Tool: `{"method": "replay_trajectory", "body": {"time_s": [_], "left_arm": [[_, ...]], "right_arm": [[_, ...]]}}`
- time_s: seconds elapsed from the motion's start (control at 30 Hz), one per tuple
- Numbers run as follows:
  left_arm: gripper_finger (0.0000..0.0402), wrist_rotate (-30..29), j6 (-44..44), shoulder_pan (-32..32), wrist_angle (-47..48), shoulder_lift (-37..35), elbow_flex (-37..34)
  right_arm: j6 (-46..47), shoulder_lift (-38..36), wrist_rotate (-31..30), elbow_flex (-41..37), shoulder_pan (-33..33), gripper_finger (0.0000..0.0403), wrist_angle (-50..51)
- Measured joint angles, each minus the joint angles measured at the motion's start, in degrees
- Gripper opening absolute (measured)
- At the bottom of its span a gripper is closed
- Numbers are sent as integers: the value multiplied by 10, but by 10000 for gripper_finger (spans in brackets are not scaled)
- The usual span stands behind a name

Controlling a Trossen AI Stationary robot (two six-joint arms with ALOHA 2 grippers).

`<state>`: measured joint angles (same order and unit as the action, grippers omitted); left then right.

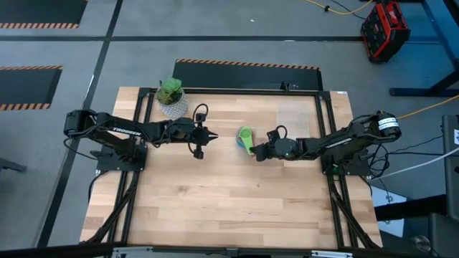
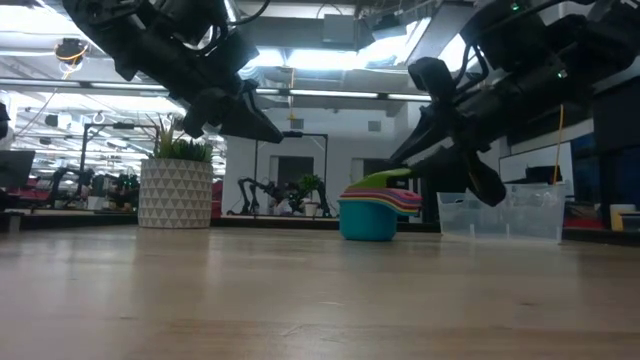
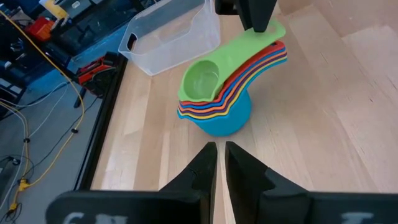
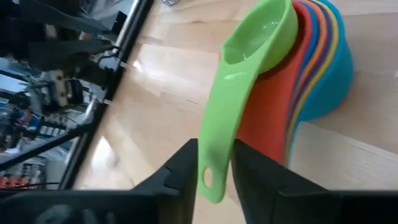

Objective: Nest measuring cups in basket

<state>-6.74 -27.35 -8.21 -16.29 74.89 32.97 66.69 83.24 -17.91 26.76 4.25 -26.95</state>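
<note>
Right now your right gripper (image 4: 214,163) pinches the green cup's handle (image 4: 224,118), atop the nested measuring cups (image 1: 244,139) mid-table. Beyond them sits the basket (image 1: 297,115), empty. Your left gripper (image 1: 201,135) hangs nearby, fingers nearly together.

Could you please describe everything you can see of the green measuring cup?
The green measuring cup is the smallest scoop, of glossy lime plastic, with a round empty bowl and a long flat handle with a hole near its end. It sits upright, nested on top of the stack of coloured cups, which stands on the wooden table beside the clear basket. The right gripper pinches its handle.
</note>
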Motion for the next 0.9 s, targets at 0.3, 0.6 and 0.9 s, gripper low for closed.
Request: {"method": "replay_trajectory", "body": {"time_s": [0.3,0.6,0.9], "left_arm": [[28,0,0,0,0,0,0],[28,0,0,0,0,0,0],[27,0,0,0,2,0,0]], "right_arm": [[2,0,1,0,0,128,17],[1,-9,1,0,0,128,34],[-19,-63,1,0,0,128,92]]}}
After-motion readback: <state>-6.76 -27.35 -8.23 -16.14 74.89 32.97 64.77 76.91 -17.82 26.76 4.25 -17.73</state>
